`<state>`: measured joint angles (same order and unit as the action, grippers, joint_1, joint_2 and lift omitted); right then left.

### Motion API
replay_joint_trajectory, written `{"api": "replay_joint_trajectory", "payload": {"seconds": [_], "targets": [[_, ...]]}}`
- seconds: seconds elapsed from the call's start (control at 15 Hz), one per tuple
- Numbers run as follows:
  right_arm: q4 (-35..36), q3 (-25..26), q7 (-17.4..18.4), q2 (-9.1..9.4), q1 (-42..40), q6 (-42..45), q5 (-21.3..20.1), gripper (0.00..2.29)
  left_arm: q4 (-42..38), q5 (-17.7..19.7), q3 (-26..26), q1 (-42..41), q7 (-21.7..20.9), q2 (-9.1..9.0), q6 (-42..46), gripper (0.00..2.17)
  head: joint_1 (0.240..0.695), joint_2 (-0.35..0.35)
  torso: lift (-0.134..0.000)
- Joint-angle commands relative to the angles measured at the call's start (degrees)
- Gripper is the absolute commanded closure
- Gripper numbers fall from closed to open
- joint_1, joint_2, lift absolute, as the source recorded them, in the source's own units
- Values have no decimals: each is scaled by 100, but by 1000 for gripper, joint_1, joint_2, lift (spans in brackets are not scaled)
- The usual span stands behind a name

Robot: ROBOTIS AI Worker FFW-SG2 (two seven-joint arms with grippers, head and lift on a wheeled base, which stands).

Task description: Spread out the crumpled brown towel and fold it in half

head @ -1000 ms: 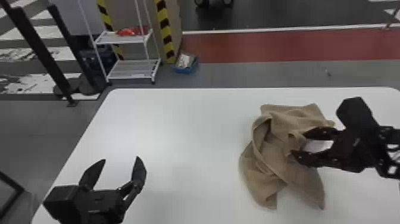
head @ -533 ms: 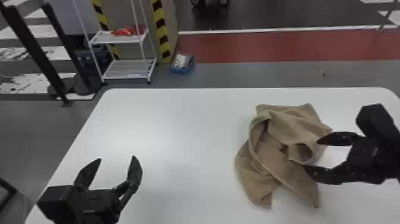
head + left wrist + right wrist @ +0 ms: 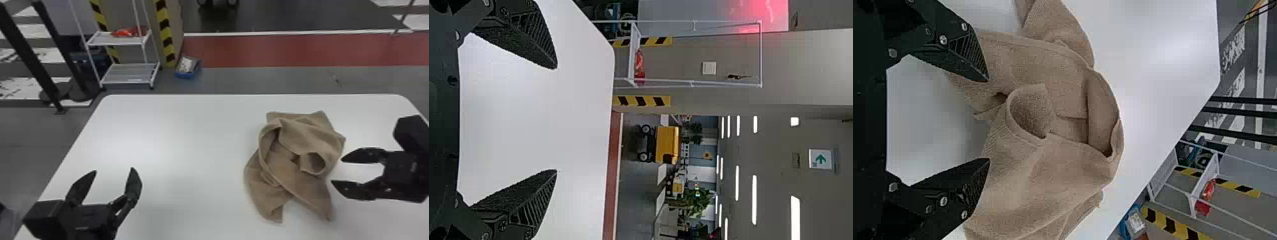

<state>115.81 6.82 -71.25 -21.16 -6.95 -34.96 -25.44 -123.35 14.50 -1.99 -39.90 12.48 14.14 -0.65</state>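
From where I stand, the right gripper (image 3: 337, 170) has its fingers well apart with nothing between them, the tips right by the near edge of the brown towel (image 3: 300, 153); whether they brush the cloth, I can't tell. The left gripper (image 3: 113, 171) is spread wide too, empty, over the other side of the white table (image 3: 191, 143). The towel lies rumpled on the table's right half, one fold curled into an open loop. Beyond are a white rack (image 3: 127, 78) with a red item (image 3: 129, 32) on it, a blue box (image 3: 185, 75) on the floor and a red floor strip (image 3: 287, 51). The left wrist view takes in a yellow vehicle (image 3: 667, 145), a green-arrow sign (image 3: 821, 159) and ceiling lights (image 3: 754, 200); the right one looks closely into the towel's loop.
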Motion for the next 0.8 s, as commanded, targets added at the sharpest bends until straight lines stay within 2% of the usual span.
{"api": "replay_joint_trajectory", "payload": {"seconds": [0.0,0.07,0.33,0.67,0.73], "targets": [[-199,92,-3,-82,-26,230,-128,407,-5,0,6,0,0,1,-2,151,695,57,-123],[-322,92,-21,-152,-17,353,-163,407,-5,0,6,0,0,1,-2,151,695,37,-123],[-744,-119,23,-126,132,705,-409,593,-14,0,6,-9,0,-7,16,151,695,11,-123],[-902,-497,111,-64,308,757,-576,596,-23,0,-3,-44,9,-25,16,151,695,37,-123],[-999,-567,120,-55,378,775,-620,667,-32,0,-12,-53,9,-25,16,151,695,42,-123]]}}
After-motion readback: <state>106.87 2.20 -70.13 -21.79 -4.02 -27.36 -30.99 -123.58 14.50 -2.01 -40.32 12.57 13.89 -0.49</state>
